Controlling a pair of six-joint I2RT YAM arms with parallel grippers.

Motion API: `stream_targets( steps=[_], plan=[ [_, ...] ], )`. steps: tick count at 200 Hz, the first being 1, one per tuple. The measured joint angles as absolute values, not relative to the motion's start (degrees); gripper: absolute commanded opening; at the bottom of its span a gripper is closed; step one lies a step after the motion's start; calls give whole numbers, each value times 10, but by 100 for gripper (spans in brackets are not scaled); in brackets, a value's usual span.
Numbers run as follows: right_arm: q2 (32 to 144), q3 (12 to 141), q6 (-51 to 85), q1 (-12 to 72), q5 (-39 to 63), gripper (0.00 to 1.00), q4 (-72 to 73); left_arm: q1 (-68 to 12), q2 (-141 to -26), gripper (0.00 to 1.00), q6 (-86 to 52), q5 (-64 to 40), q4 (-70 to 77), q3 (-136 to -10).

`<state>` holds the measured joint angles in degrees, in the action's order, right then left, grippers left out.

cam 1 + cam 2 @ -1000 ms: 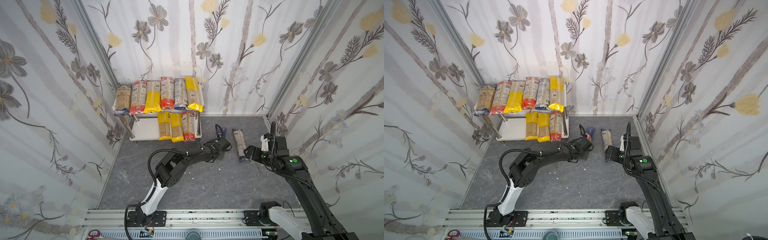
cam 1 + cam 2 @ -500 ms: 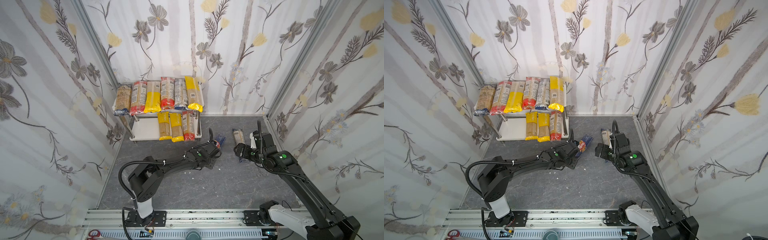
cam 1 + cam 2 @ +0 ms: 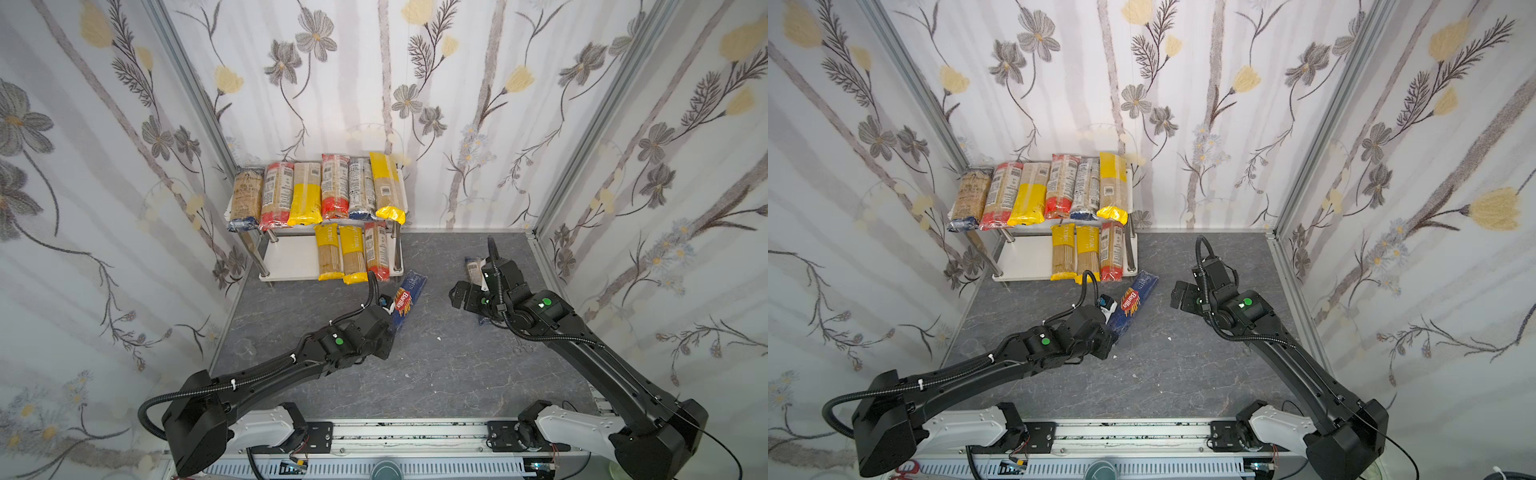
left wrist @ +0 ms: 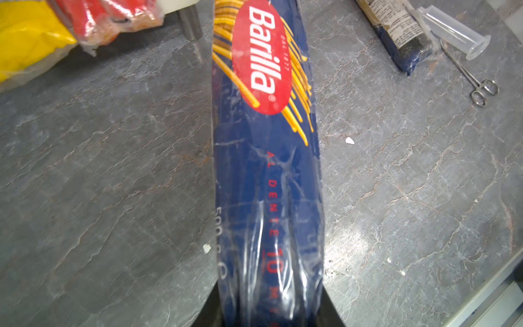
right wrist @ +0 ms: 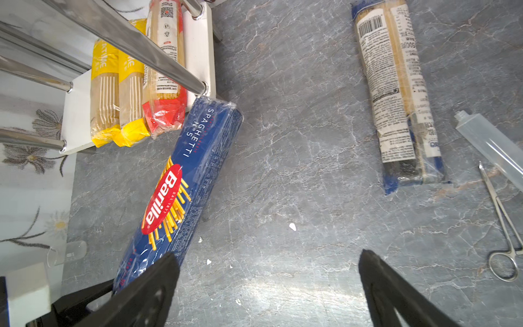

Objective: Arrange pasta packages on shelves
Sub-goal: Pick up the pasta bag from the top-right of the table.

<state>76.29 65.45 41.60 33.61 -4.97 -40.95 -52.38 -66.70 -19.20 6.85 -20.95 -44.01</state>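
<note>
My left gripper is shut on the near end of a dark blue Barilla spaghetti packet. The packet's far end reaches to the front right post of the shelves, as the right wrist view shows. Several pasta packages lie side by side on the top board, three on the lower one. Another packet lies on the floor, mostly hidden behind my right arm in a top view. My right gripper hangs open over bare floor.
A clear plastic syringe tube and metal forceps lie on the grey floor beyond the loose packet. A small clear cup sits by the left wall. Floral walls close in three sides, and the arms' rail runs along the front.
My left arm has drawn back and carried the blue packet left and nearer, toward the rack's front corner. My right gripper has moved left, away from the loose packet, staying open.
</note>
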Motion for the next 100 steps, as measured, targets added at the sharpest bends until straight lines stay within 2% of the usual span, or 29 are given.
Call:
stream_targets(
  steps=[52, 100],
  plan=[
    [794, 683, 446, 398, -76, 100, -410, -522, -543, 0, -255, 71, -260, -376],
    [803, 704, 454, 419, -85, 100, -416, -522, -486, 0, -295, 100, -290, -374]
  ],
)
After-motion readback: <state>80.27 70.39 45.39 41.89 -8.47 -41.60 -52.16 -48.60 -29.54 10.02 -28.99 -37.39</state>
